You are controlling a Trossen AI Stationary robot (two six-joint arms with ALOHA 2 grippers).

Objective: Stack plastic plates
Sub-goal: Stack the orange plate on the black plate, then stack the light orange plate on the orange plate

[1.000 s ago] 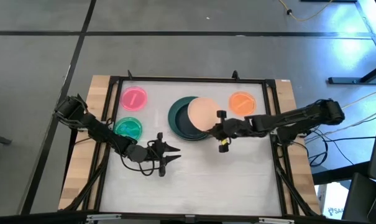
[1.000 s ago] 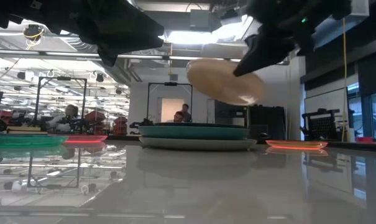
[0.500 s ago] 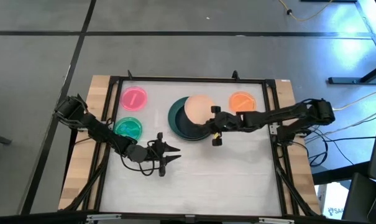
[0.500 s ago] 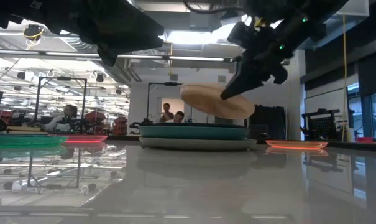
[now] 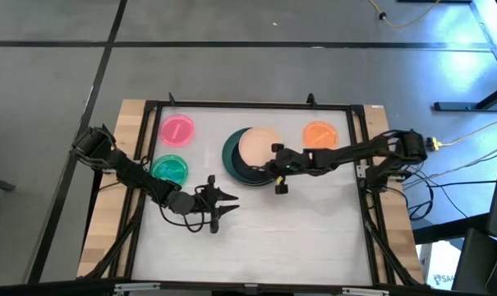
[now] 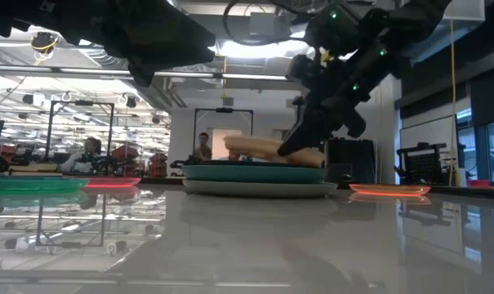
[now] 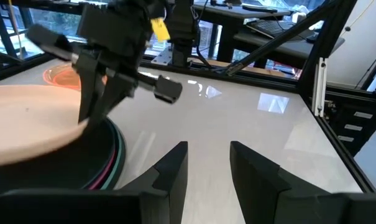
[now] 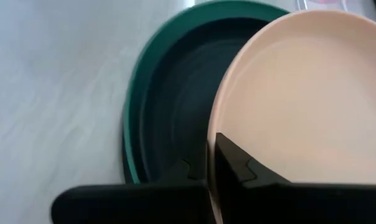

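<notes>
We see the right gripper point(image 5: 274, 167) pinching the peach plate point(image 5: 258, 148) by its rim, over the dark teal plate point(image 5: 232, 153). The left gripper point(image 5: 223, 202) waits apart, fingers parted.

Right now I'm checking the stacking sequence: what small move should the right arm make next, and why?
Probably keep the right gripper shut and ease the plate down and a little left and to the front, to centre it before letting go: its fingers pinch the peach plate's rim, and the plate lies low over the dark teal stack, still tilted and off-centre.
</notes>
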